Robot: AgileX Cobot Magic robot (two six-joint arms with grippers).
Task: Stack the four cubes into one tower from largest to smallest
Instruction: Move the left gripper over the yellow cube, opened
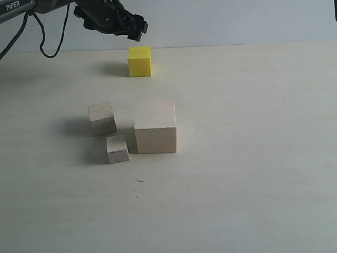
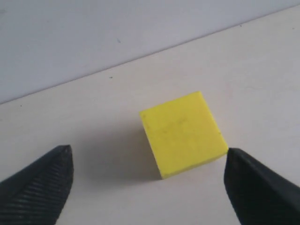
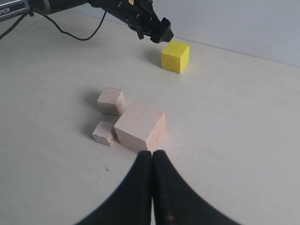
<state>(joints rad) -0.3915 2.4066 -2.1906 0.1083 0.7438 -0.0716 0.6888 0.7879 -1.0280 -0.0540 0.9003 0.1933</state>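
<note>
1. The right gripper (image 3: 152, 157) shows only in its own wrist view. Its two black fingers are pressed together with nothing between them, and it hangs on the near side of the cubes, clear of them all.
2. The smallest pale wood cube (image 1: 117, 149) lies nearest on the pale surface (image 1: 253, 184), just beside the near left corner of the large cube.
3. The large pale wood cube (image 1: 155, 127) stands in the middle of the surface.
4. The layered-grain plywood cube (image 1: 102, 118) sits just behind the smallest one, left of the large cube with a narrow gap between them, and is turned a little askew.
5. The bright yellow cube (image 1: 139, 61) rests alone at the far side, well apart from the other three.
6. The left gripper (image 1: 138, 30) hovers above the yellow cube's far left side. Its fingers are spread wide and hold nothing. A black cable (image 1: 50, 50) hangs from its arm at far left.
</note>
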